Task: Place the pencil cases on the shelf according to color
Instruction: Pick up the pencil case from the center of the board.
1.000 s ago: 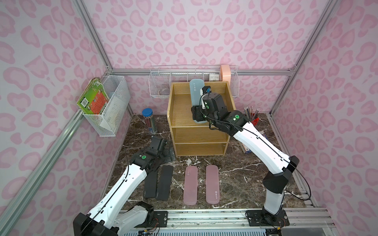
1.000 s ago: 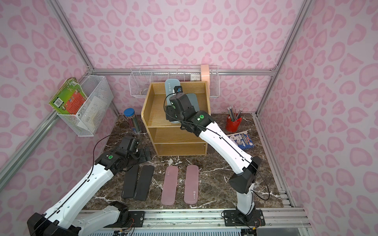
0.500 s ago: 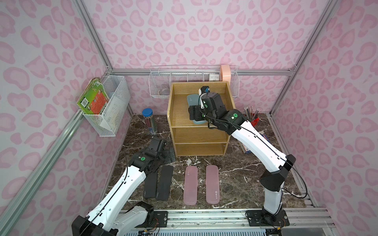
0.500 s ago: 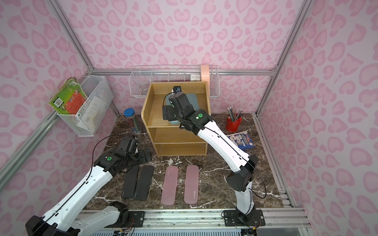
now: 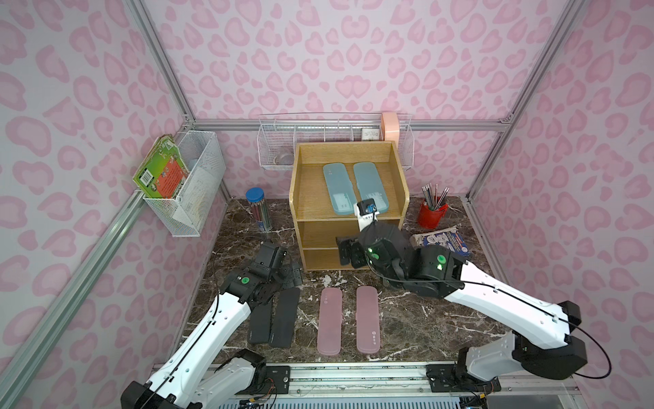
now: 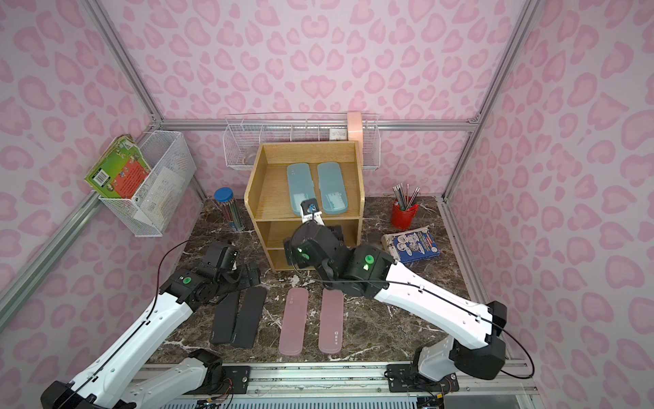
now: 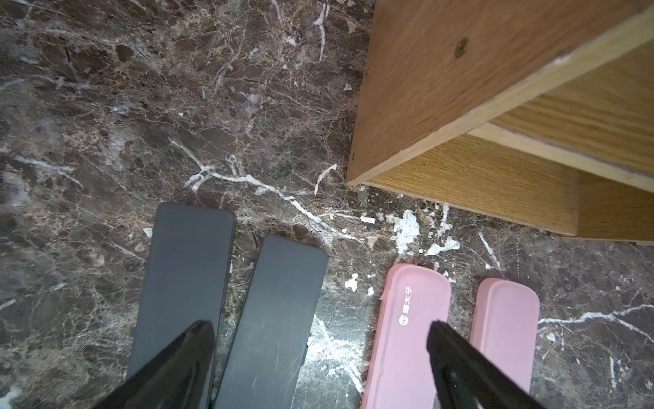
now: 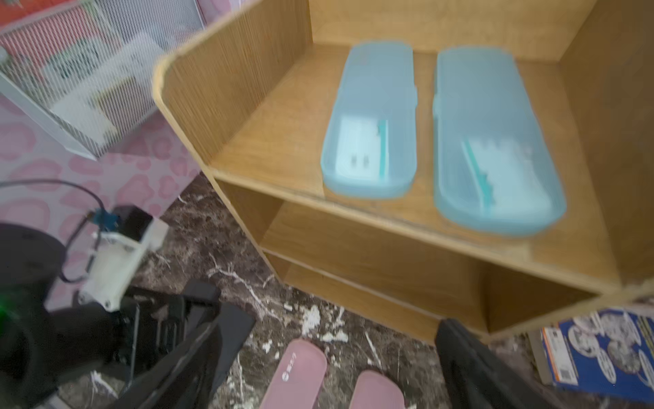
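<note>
Though murky from above, left hand [image 7: 320,324] splayed wide in left wrist view

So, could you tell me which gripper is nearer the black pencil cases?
Left. The left gripper hangs over the far ends of the black pencil cases; the right gripper is up by the shelf.

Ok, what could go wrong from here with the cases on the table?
The two black cases lie nearly touching, so the open left pincer may nudge one while gripping the other. One blue case sits close to the front edge of the shelf; the open right pincer, just in front, could knock it off.
</note>
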Controlling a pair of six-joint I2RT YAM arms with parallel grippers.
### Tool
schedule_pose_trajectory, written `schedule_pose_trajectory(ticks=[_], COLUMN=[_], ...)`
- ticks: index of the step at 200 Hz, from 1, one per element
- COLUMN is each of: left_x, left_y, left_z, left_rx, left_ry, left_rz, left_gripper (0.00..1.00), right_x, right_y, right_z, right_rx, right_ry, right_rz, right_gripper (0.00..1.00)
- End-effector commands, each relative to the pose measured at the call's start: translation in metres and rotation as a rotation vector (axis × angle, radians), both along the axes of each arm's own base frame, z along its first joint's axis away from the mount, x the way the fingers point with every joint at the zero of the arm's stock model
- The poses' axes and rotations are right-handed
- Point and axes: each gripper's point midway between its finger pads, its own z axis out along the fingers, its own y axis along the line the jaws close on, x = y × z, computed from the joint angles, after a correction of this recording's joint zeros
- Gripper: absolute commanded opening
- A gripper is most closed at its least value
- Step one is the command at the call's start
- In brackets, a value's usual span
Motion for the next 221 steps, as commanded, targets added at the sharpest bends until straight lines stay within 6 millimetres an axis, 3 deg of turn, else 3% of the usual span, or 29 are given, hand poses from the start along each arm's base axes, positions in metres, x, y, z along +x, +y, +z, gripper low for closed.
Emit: schedule_pose_trajectory(ticks=[1,16,41,63,88,125,165,221], left_x=[-0.003,-0.004,-0.004,-0.004,-0.005,-0.003,-0.001,-0.006], left_y=[0.004,0.002,-0.004,-0.005,-0.004,-0.006,-0.008,-0.005], left_z=[-0.007,-0.009,-0.014,-0.018,-0.021,-0.027,-0.032,-0.029], left_rx=[0.004,-0.004,-0.024,-0.027,-0.026,-0.033,-0.025,-0.024], left_ry=[0.013,0.024,0.052,0.069,0.075,0.079,0.104,0.092], left_rz=[0.025,0.021,0.011,0.01,0.023,0.025,0.012,0.012], left_gripper=[0.99,0.99,0.99,0.99,0.99,0.99,0.99,0.99], right_x=[-0.022,-0.041,-0.065,-0.078,-0.086,-0.089,-0.088,-0.088], right_y=[-0.024,-0.037,-0.042,-0.043,-0.039,-0.033,-0.02,-0.05], right_z=[-0.05,-0.1,-0.165,-0.208,-0.242,-0.278,-0.292,-0.319], right_rx=[0.049,0.021,-0.016,-0.064,-0.114,-0.196,-0.159,-0.199], right_ry=[0.119,0.209,0.342,0.437,0.513,0.614,0.651,0.702], right_rz=[-0.116,-0.148,-0.134,-0.128,-0.126,-0.119,-0.102,-0.164], right_gripper=[0.97,0.97,0.97,0.98,0.99,0.99,1.0,0.99])
